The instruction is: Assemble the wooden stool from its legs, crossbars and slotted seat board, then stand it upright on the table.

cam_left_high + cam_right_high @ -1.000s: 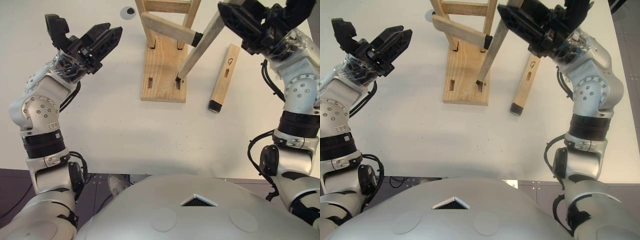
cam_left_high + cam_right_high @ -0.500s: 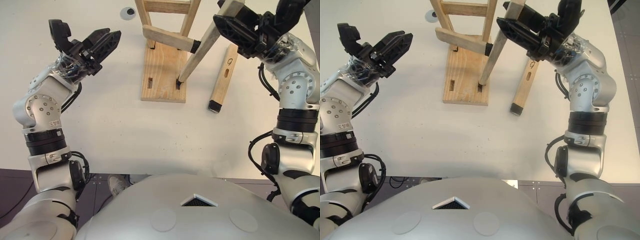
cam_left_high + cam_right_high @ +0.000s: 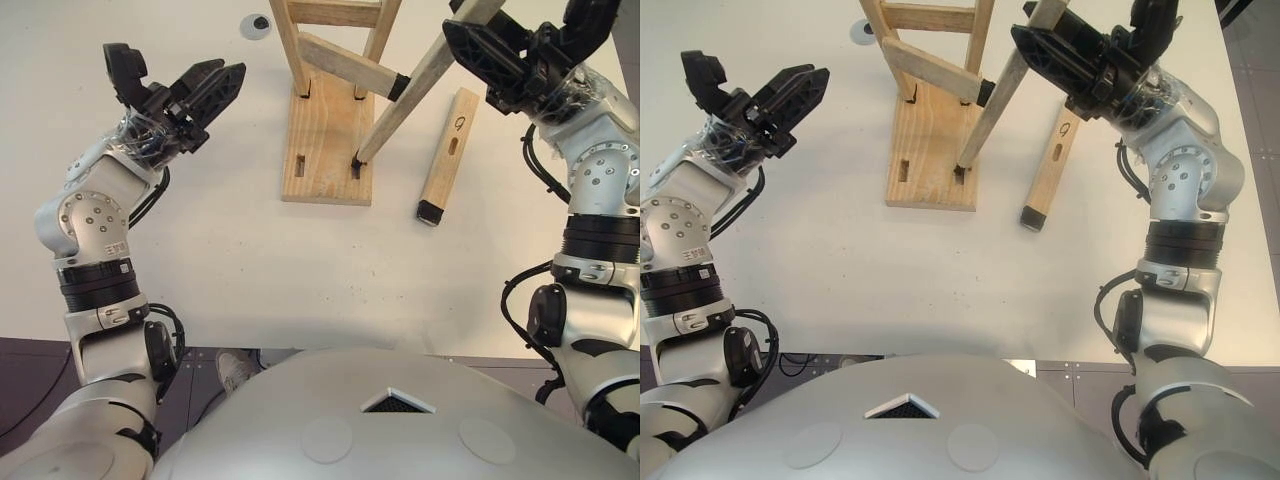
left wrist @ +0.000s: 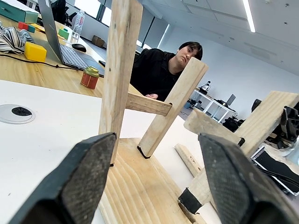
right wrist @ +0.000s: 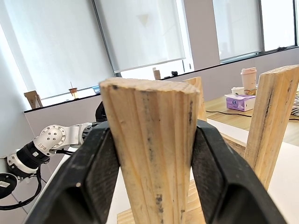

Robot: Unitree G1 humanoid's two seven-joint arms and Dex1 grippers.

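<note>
The slotted seat board (image 3: 322,165) lies flat on the white table. Two legs stand in its far slots, joined by a crossbar (image 3: 335,12). A third leg (image 3: 400,95) leans to the right with its foot in a near slot, and my right gripper (image 3: 482,42) is shut on its upper part, the leg (image 5: 152,154) wedged between the fingers (image 5: 93,172). A crossbar (image 3: 350,65) juts from this leg toward the far left leg. One loose leg (image 3: 447,150) lies right of the board. My left gripper (image 3: 212,88) hovers open to the left of the board (image 4: 135,191), holding nothing.
A round grey grommet (image 3: 260,22) sits in the table top beyond the left gripper. The table's front edge (image 3: 300,345) runs close to my body. Bare table surface (image 3: 250,250) lies between that edge and the board.
My right gripper has swung the held leg's top farther right and down, so the leg leans more and its crossbar has shifted. The left gripper has drifted slightly toward the board, still open.
</note>
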